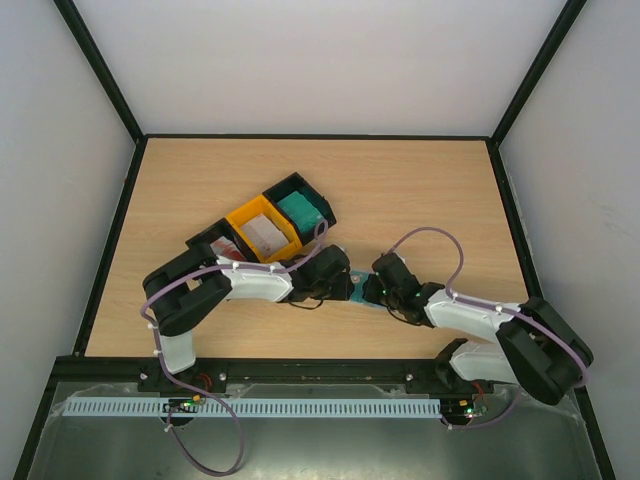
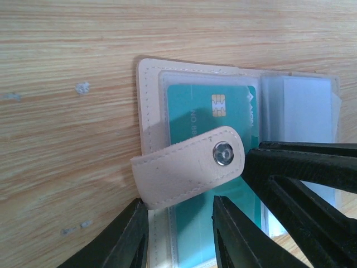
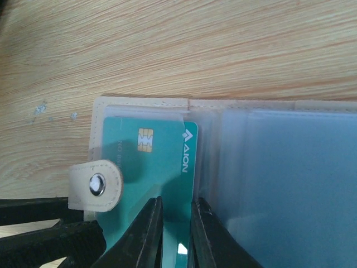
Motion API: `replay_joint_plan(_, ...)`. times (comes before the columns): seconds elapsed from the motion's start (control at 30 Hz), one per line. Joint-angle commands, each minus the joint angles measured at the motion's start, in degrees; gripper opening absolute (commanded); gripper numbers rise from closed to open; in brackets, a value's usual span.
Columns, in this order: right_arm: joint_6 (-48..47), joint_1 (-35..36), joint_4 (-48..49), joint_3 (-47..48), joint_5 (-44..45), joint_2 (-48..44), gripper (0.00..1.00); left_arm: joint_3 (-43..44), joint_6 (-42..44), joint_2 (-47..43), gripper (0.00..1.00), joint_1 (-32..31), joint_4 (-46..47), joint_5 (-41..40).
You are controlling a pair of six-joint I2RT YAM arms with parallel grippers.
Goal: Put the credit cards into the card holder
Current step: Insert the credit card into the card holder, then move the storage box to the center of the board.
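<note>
- right gripper (image 3: 175, 207): fingers (image 3: 146, 234) nearly together with just a thin slit between them, tips down on the near end of a teal plastic chip card (image 3: 156, 151). Honestly can't tell if it's pinching the card or just nudging it.
- left gripper (image 2: 178, 220): fingers (image 2: 131, 240) spread partway, standing either side of the near left edge of the small flat beige folding card holder (image 2: 146, 111). Its beige snap strap (image 2: 178, 167) is flopped over just beyond the tips. Looks more like steadying than clamping, not sure though.
- The card holder lies open and flat on the light wooden table (image 1: 420, 190), near the middle, right between the two grippers.
- Progress: early, I'd say. That teal plastic chip card looks most of the way into the leftmost sleeve, and the clear plastic sleeve (image 3: 290, 184) to its right looks empty.
- Left to do: a teal card stack (image 1: 300, 210) in the far black plastic tray (image 1: 290, 183) and pale whitish cards (image 1: 265, 232) in the yellow plastic tray (image 1: 243, 217), both farther back and left of the card holder.
- A third black tray (image 1: 203, 240) is mostly under the left arm, so I can't see what's in it.
</note>
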Motion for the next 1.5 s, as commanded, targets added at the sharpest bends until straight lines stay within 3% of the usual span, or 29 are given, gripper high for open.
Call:
replay_joint_plan(0.0,-2.24,0.29,3.53,1.90,-3.25,2.65,0.15,0.36,0.53,1.44,0.34,0.30,-2.61,-1.37)
replay_joint_plan(0.23,-3.37,0.33,6.12,2.56,-4.86,4.28,0.20,0.28,1.10,0.87,0.34,0.38,-3.68,-2.54)
replay_joint_plan(0.4,-3.28,0.29,1.11,4.58,0.57,2.31,0.36,0.28,1.99,-1.17,0.35,0.39,-5.62,-4.33)
replay_joint_plan(0.6,-1.68,0.29,-7.60,5.97,8.95,-8.28,0.49,-0.54,4.25,-7.95,0.48,0.39,-10.37,-6.41)
replay_joint_plan(0.8,-0.09,0.31,-16.94,5.48,14.21,-18.35,0.56,0.12,8.57,-17.39,0.63,0.58,-20.51,-9.60)
replay_joint_plan(0.9,0.16,0.27,-20.51,4.94,13.64,-21.61,0.57,-0.26,9.17,-22.14,0.65,1.86,-27.21,-12.20)
replay_joint_plan(1.13,-0.09,0.32,-19.70,4.76,8.18,-22.75,0.59,-4.61,9.87,-34.03,0.70,10.62,-40.16,-15.94)
replay_joint_plan(1.27,-1.16,0.26,-13.58,5.48,2.62,-16.84,0.54,-7.29,11.98,-37.74,0.66,17.73,-41.91,-14.97)
replay_joint_plan(1.47,-1.19,1.18,-7.43,8.82,0.94,-6.43,0.49,-8.20,15.01,-33.66,0.46,27.28,-40.17,-12.91)
